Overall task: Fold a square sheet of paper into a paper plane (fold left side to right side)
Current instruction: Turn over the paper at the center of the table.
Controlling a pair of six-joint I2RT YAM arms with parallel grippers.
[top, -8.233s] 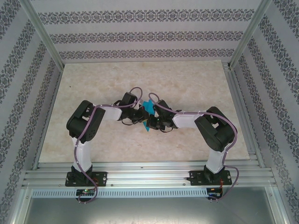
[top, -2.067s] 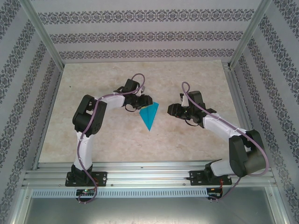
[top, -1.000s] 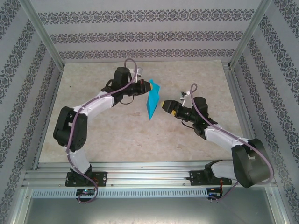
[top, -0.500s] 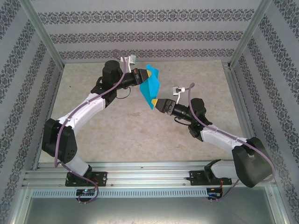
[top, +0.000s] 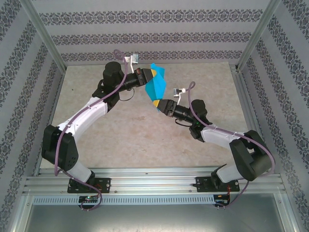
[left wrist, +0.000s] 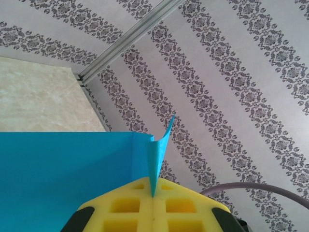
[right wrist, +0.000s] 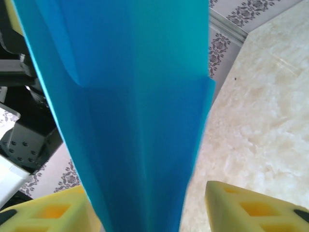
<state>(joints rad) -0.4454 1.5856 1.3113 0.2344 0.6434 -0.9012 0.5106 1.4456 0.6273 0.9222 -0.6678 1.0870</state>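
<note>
Top view: the left gripper (top: 150, 75), at the end of its outstretched arm, holds the teal-blue sheet of thin paper (top: 157, 87), folded to a narrow pointed outline, in the air above the far part of the beige marbled table top (top: 120, 135). The sheet hangs from its wide upper end, its point directed down toward the right gripper (top: 156, 102), which meets it at the lower tip. Left wrist view: the yellow foam pads (left wrist: 183, 205) are pressed together with an upright fold of the sheet (left wrist: 63, 179) clamped in the seam between them; a flat panel extends to the left mostly in front of the beige table top. Right wrist view: the two yellow fingers (right wrist: 256, 210) stand spread apart on either side of the sheet (right wrist: 135, 121). A gap of table shows between the paper and the finger on the right of this view; contact with the other finger cannot be judged.
</note>
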